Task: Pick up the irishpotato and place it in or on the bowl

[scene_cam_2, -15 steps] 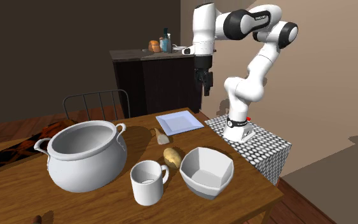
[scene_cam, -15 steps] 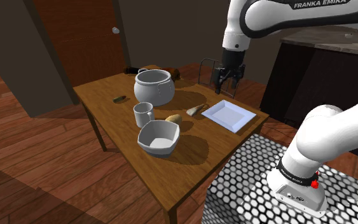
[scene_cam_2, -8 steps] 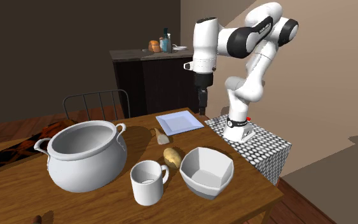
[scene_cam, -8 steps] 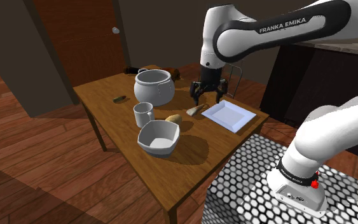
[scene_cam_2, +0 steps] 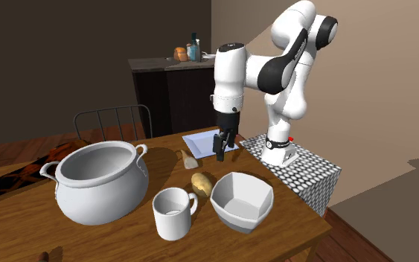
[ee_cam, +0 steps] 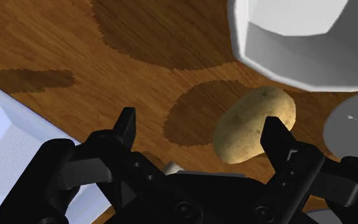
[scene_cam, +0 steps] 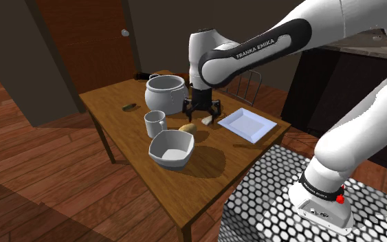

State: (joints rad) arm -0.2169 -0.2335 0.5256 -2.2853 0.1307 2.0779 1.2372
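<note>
Gripper is wide open and holds nothing. It hangs above the table, short of grasp height by my read.

The potato lies on the wood, not centred in the jaws. It sits close under the finger on the mug side, with the other finger well apart from it. In the shoulder view the potato is just below the gripper, between the mug and the bowl and near both.

Risks as I see them:
- A straight descent from this offset could put the near finger on top of the potato rather than beside it. It is rounded, so it would probably roll toward the mug or the bowl wall.
- The mug is near the finger on that side, so the outer finger may clip it on the way down.
- The bowl rim is close, so a low carry could catch it.

I'd shift toward the potato before lowering.

Arm pose: the hand points straight down, fingers spread roughly along the line from mug to plate. The forearm reaches out from the stand across the white square plate, with the elbow high.
</note>
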